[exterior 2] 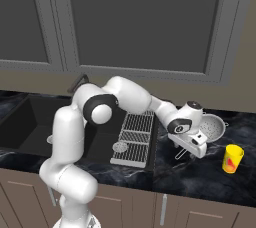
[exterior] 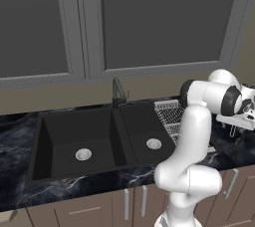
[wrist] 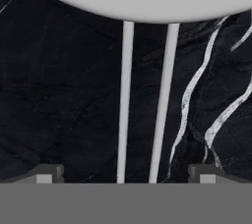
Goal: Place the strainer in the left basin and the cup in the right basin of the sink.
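Pincer wide open — straddling strainer handle

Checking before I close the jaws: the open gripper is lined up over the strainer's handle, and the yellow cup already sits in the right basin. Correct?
Not quite. The cup is not in the right basin; the right base view shows it standing on the countertop, to the right of the strainer. The rest holds: in the hand view the open gripper straddles the strainer's handle.
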Controlling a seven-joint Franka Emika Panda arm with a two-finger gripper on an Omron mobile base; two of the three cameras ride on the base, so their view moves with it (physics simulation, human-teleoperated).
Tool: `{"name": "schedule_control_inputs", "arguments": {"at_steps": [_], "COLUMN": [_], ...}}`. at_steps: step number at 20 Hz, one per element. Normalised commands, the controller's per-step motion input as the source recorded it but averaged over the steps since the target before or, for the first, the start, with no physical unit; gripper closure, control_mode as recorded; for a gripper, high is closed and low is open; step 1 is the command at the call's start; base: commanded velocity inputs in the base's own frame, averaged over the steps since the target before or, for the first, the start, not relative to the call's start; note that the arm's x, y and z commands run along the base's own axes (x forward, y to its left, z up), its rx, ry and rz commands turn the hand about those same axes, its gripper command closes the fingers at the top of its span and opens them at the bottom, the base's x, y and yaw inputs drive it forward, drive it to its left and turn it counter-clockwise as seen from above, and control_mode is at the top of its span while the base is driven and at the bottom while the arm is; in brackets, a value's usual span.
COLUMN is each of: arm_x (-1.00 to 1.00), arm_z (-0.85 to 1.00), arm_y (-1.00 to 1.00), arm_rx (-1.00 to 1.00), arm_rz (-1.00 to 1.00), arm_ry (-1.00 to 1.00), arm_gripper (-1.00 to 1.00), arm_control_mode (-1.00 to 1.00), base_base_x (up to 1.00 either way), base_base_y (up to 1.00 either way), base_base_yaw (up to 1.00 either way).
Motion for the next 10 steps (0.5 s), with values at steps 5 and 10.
{"name": "schedule_control_inputs", "arguments": {"at_steps": [5, 10], "arm_x": [0.05, 0.03], "arm_z": [-0.10, -0.06], "arm_y": [-0.02, -0.01], "arm_rx": [0.00, 0.00], "arm_rz": [0.00, 0.00], "arm_ry": [0.01, 0.03], "arm_gripper": [-1.00, -1.00], "arm_control_mode": [-1.00, -1.00], "base_base_x": [0.00, 0.00], "base_base_y": [0.00, 0.00], "base_base_yaw": [0.00, 0.00]}}
